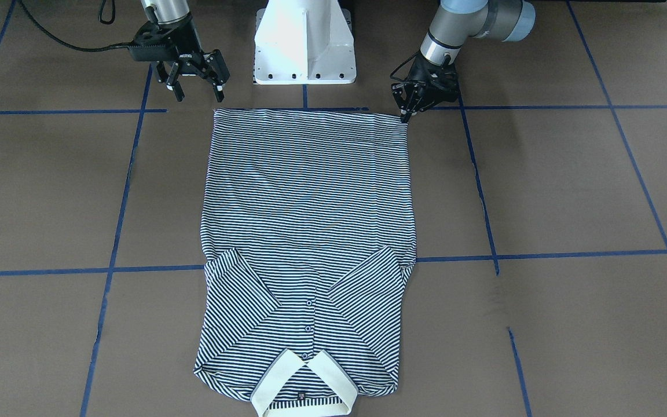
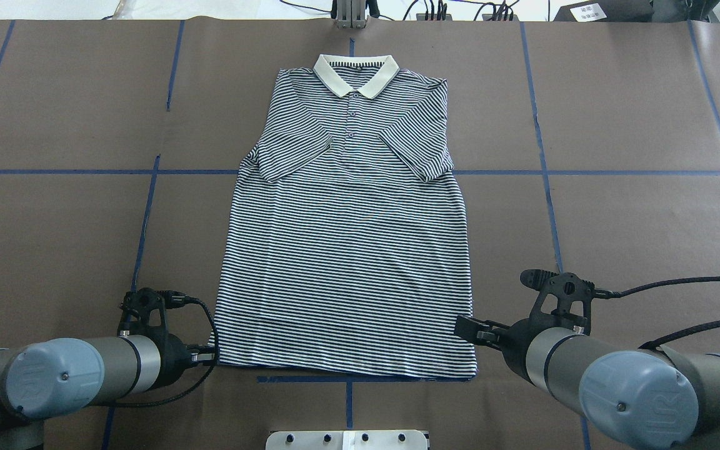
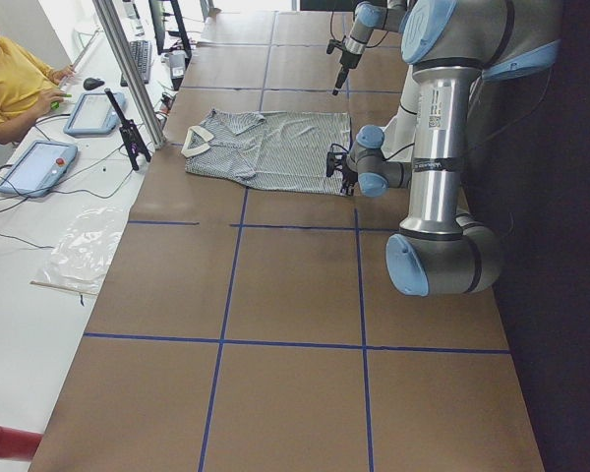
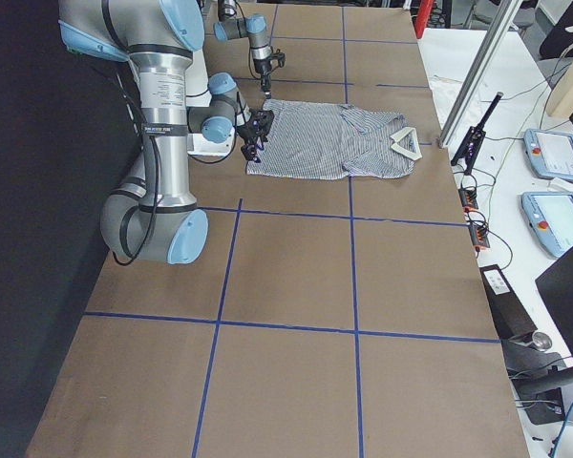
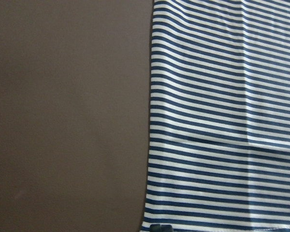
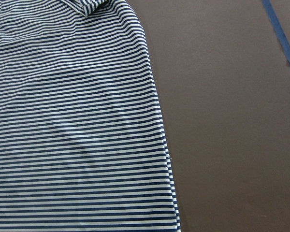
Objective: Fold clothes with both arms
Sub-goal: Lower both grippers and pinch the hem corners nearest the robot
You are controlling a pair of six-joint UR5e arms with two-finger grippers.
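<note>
- Left gripper: low at the left corner of the hem, fingers drawn together and seemingly pinching the cloth edge. Check the bite before lifting, since a hold on the very tip would likely slip.
- Right gripper: fingers spread, hovering just off the hem's right corner and not touching it. The step in hand looks like seizing this corner. Come straight down, straddle the edge, take both layers and close firmly.
- Match the two holds at the same depth in from the edge, so the hem lifts level.
- Shirt: flat on the table, front up, hem nearest the robot. The body is smooth, so lift only enough to clear it. Carry both corners forward at one pace to avoid a skewed crease.
- Sleeves: already folded in over the chest. A dragged hem could flick them open.
- Collar: farthest off. Lay the hem just short of it, square with the sides.
</note>
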